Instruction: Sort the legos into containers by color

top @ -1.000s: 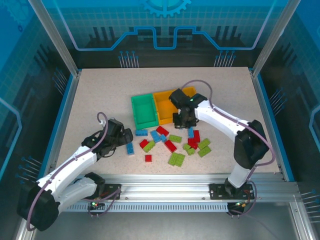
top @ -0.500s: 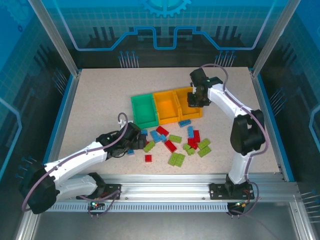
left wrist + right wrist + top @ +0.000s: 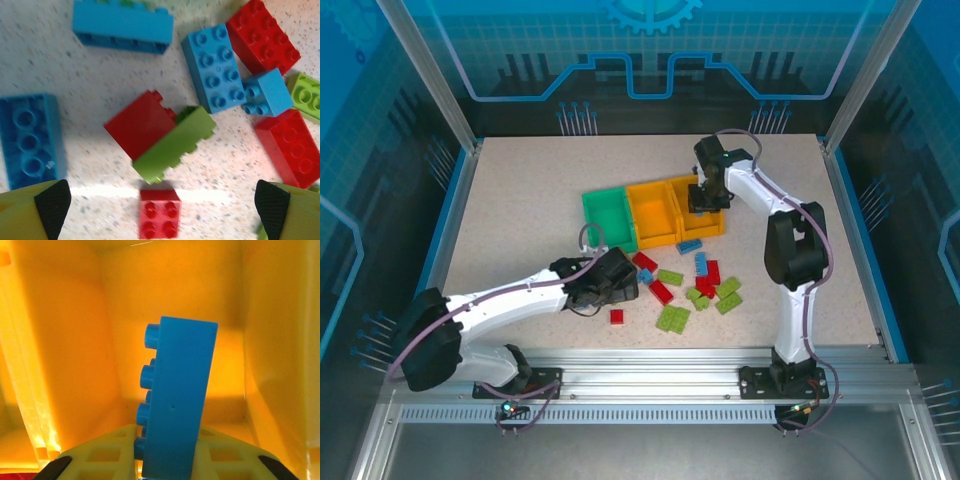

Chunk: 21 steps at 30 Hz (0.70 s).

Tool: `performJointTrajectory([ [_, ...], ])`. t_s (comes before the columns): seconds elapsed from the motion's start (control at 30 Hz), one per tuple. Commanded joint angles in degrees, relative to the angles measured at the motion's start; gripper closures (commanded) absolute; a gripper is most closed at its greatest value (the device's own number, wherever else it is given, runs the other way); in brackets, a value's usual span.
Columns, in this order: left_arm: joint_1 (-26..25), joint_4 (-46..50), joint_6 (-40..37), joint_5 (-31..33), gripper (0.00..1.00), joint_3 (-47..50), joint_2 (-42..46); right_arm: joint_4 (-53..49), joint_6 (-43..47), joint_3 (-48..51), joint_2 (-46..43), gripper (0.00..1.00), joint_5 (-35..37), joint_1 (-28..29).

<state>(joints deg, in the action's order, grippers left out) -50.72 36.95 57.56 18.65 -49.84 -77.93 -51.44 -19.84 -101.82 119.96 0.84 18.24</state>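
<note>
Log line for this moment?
left tool: open, above small red studded plastic brick | right tool: shut on blue studded plastic brick, inside rightmost orange-yellow plastic bin

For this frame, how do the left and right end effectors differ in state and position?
The left end effector is open and empty; the right end effector is shut on a blue brick. The left hangs over loose legos on the table, above a red brick touching a lime green brick; the right sits over the rightmost orange-yellow bin. Both face downward.
</note>
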Motion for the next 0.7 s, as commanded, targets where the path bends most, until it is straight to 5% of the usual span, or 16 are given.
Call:
performJointTrajectory([
  [0.0,-1.1,4.5,11.4,-3.0,0.01,-2.9,-3.1,-1.7,1.8,-1.8,1.6,0.70,-2.1,-0.2],
  [0.07,-1.2,4.8,14.1,-3.0,0.01,-3.8,-4.5,-0.3,1.8,-0.2,0.6,0.64,-2.5,-0.2],
  [0.13,-1.2,5.8,17.8,-1.9,0.01,-4.4,-5.4,0.9,1.6,1.5,-0.8,0.44,-2.7,-0.2],
  [0.2,-1.2,5.4,21.2,-1.1,0.01,-3.8,-5.2,1.0,1.7,1.9,-1.7,0.35,-3.7,-0.2],
  [0.37,-1.1,4.5,26.8,0.0,0.01,-2.6,-6.1,2.4,1.5,4.0,-5.0,0.28,-5.4,-0.1],
  [0.67,0.1,3.0,26.1,0.7,0.01,-5.2,-11.4,5.2,1.8,9.3,-11.2,0.18,-6.8,0.1],
])
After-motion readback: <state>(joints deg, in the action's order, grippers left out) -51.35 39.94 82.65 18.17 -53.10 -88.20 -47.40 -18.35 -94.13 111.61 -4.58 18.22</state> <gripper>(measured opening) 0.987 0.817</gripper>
